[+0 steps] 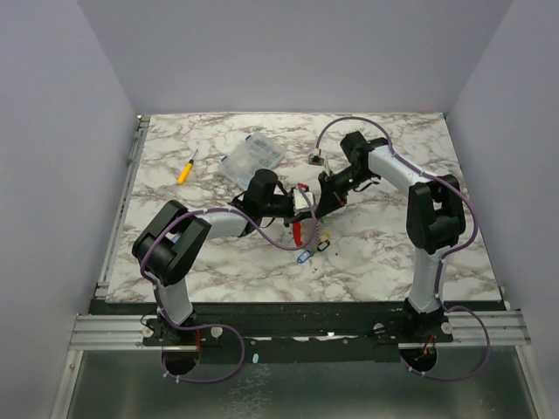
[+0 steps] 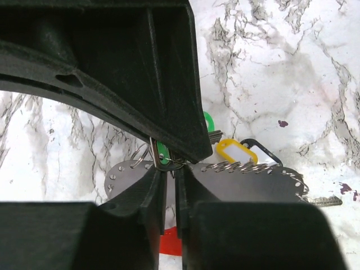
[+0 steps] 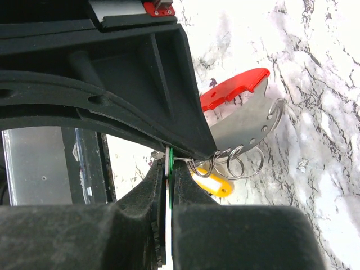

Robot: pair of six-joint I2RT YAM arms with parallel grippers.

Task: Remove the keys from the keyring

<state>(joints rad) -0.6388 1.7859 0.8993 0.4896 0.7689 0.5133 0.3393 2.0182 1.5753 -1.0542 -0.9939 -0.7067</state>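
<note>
The keyring is a grey metal plate [image 2: 247, 185] hung with small silver rings [image 3: 242, 163] and backed by a red fob [image 3: 233, 90] [image 1: 302, 230]; it is held up at the table's middle. My right gripper [image 3: 169, 154] [image 1: 316, 205] is shut on a green-tagged key [image 3: 170, 163]. From the other side my left gripper [image 2: 169, 171] [image 1: 293, 205] straddles the thin ring by the green tag [image 2: 162, 154], its jaws a narrow slit apart with red showing through. A yellow-tagged key [image 2: 236, 151] and a black-framed tag [image 2: 261, 152] hang behind the plate.
Two keys, one blue-tagged [image 1: 304, 256] and one yellowish [image 1: 321, 244], hang from the keyring just in front of the grippers. A bare key [image 2: 326, 201] hangs from the ring at the plate's front end. A yellow-handled screwdriver [image 1: 185, 170] and a clear plastic box [image 1: 253, 157] sit at the back left.
</note>
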